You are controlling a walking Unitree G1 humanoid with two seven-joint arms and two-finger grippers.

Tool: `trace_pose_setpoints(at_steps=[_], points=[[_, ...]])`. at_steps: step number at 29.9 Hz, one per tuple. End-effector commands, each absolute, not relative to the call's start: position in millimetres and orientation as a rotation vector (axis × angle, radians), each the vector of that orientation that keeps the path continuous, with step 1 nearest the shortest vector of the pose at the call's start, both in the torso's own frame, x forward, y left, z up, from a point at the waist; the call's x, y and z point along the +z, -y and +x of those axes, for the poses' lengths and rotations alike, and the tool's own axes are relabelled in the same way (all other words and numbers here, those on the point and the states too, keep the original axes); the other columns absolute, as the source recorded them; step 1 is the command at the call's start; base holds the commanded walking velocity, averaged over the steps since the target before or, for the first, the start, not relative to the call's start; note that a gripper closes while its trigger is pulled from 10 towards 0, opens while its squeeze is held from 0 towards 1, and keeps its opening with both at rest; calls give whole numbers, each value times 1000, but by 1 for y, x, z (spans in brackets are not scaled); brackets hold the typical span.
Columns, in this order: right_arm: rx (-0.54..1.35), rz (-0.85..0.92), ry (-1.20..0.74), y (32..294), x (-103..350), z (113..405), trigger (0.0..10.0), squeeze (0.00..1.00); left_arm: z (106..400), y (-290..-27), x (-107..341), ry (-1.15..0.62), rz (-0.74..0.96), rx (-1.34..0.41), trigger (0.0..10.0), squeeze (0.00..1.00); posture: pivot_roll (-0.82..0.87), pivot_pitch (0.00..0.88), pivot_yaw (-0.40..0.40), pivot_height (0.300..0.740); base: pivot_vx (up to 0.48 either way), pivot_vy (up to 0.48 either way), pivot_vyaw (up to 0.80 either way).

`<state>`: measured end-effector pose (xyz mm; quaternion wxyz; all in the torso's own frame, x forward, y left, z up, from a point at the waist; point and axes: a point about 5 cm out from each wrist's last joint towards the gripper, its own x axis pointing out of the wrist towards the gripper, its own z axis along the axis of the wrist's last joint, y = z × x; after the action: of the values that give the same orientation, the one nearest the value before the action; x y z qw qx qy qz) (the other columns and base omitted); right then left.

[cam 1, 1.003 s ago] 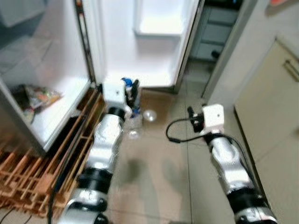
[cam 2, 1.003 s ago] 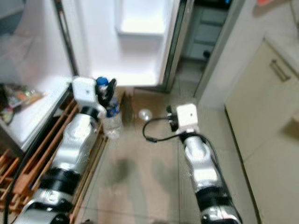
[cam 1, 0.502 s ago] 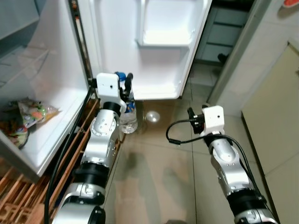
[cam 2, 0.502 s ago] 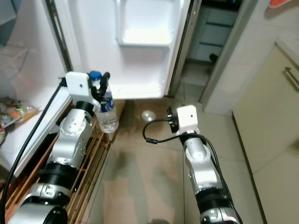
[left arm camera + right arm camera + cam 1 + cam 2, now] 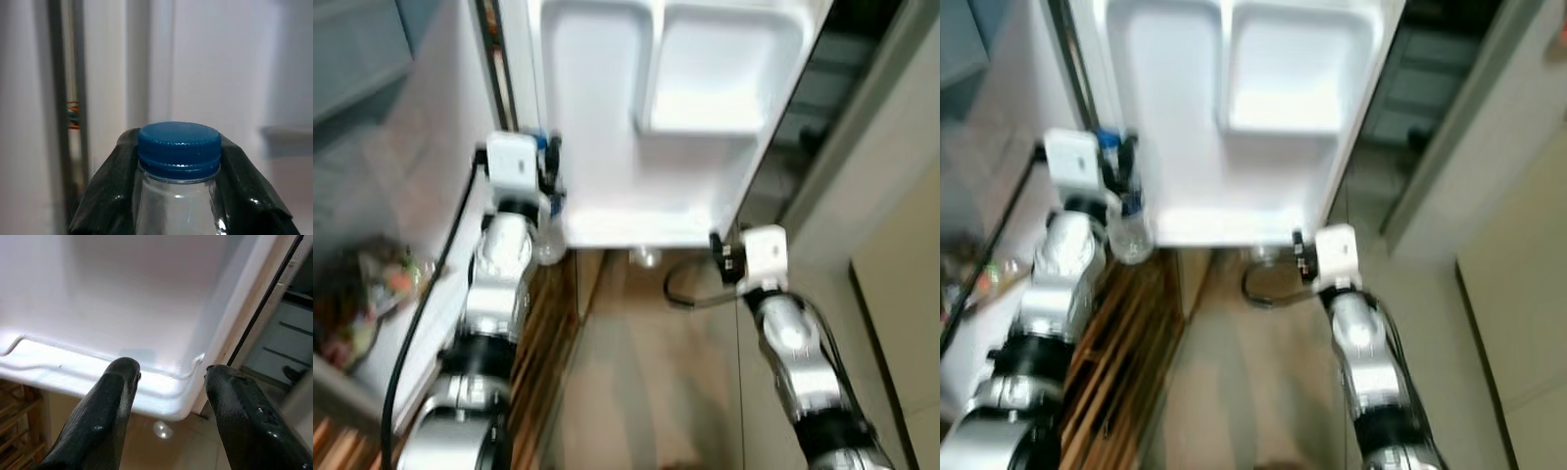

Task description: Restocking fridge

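Pinched at its neck by the left gripper (image 5: 178, 196), the clear blue-capped plastic water bottle (image 5: 178, 161) could swing into the white fridge door (image 5: 636, 186) and slip, while the right gripper (image 5: 168, 382) hangs spread.

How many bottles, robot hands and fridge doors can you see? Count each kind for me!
Water bottle with blue cap: 1
Robot hands: 2, the left hand shut on the bottle's neck, the right hand open below the door
Open fridge door: 1
Total: 4
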<state>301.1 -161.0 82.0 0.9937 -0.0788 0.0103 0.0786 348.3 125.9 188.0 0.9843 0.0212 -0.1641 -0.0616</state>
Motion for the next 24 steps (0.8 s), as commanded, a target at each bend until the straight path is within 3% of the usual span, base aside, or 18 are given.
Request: trace_pose_setpoints(at_steps=[1,21,24], points=[[160,-153,-12,161,86,302,10000,0,347,-107,213,404,26,-200,10000,0,-94,0,-43,740,0,0,0],[174,-150,-29,160,86,299,10000,0,331,-82,225,381,-38,-334,10000,0,-117,0,-33,740,0,0,0],[166,-143,-26,160,87,298,10000,0,330,-84,219,360,-94,-301,10000,0,-125,0,-26,740,0,-480,0]])
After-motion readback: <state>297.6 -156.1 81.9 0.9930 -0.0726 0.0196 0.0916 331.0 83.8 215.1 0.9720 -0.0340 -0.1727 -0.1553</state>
